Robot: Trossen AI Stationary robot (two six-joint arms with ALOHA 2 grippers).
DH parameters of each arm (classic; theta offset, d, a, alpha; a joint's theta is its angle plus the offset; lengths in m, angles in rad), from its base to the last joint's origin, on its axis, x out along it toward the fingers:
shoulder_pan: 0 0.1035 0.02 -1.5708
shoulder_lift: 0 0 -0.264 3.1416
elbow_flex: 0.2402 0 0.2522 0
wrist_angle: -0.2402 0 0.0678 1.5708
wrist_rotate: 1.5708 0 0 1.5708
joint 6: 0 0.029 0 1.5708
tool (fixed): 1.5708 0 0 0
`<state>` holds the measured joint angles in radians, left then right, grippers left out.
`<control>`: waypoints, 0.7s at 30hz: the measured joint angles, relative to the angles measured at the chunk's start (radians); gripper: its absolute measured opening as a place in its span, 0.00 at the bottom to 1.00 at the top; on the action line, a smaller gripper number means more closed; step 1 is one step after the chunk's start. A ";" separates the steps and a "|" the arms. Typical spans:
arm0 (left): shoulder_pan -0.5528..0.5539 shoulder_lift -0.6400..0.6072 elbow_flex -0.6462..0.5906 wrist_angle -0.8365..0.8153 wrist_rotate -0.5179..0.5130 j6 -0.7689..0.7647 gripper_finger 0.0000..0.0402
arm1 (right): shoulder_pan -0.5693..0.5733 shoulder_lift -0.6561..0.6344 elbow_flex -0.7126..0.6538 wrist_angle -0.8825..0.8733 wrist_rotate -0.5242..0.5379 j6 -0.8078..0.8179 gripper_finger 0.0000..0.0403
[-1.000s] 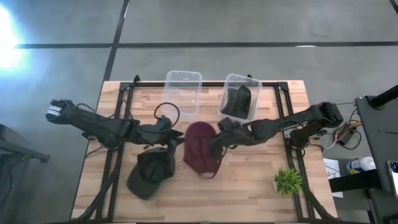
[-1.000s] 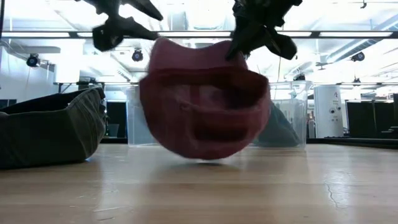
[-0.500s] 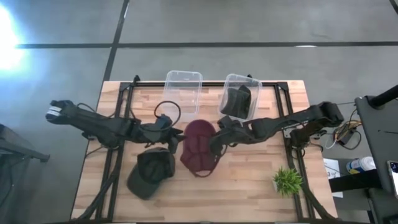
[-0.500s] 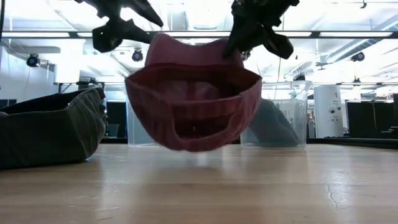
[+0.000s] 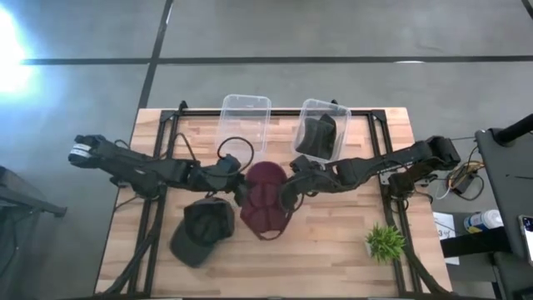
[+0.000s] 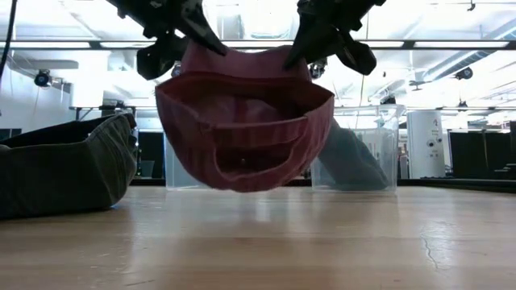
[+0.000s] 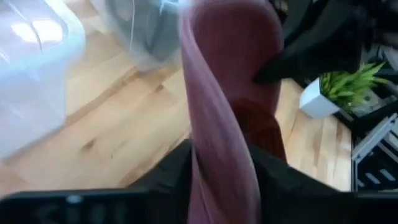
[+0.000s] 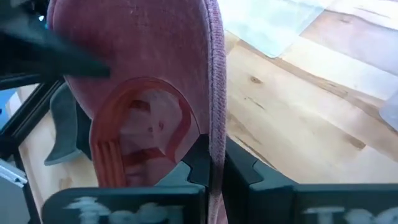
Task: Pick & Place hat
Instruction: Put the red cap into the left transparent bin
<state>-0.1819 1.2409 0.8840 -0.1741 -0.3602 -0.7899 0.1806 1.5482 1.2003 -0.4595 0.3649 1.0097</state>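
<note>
only the right gripper clamps the maroon hat by its rim: left gripper still closing on one side, right gripper on the opposite side, fingers closed onto the fabric edge in the right wrist view only. low view shows the hat hanging clear of the table, opening toward the camera, rim between the two grippers. likely reason for the two arms: the right hands the hat over to the left, which then carries it alone to a bin. nearest the camera in the low view, an olive hat sits on the table to one side, untouched; from above it lies just beside the left arm. plant sits near the front right edge, well apart from the work. farther back, two clear bins: empty bin and a second bin already holding a dark hat. judging by that, maroon hat goes to the empty bin next; it's mid-table now, short of both bins. risk: one-sided hold lets the other side sag and catch the bin wall.
</note>
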 joint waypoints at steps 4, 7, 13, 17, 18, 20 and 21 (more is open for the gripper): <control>0.009 -0.012 0.026 -0.033 -0.038 0.050 0.04 | 0.001 -0.017 0.000 0.007 -0.001 -0.023 0.07; 0.017 -0.026 0.081 -0.122 -0.053 0.082 0.02 | -0.003 -0.045 0.001 0.031 -0.001 -0.039 0.17; 0.026 -0.052 0.241 -0.354 -0.262 0.149 0.02 | -0.009 -0.155 0.003 0.019 0.103 -0.101 0.43; 0.038 -0.071 0.377 -0.431 -0.582 0.233 0.02 | -0.009 -0.245 0.004 -0.015 0.231 -0.138 0.57; 0.040 -0.071 0.402 -0.430 -0.688 0.274 0.02 | -0.010 -0.262 0.004 -0.034 0.263 -0.139 0.59; 0.061 -0.067 0.429 -0.404 -0.860 0.376 0.02 | -0.010 -0.290 0.005 -0.067 0.302 -0.141 0.62; 0.079 -0.062 0.433 -0.376 -0.924 0.431 0.02 | -0.010 -0.296 0.005 -0.088 0.315 -0.141 0.63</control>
<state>-0.1033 1.1793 1.3168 -0.5500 -1.2841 -0.3586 0.1707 1.2526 1.2049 -0.5470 0.6803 0.8684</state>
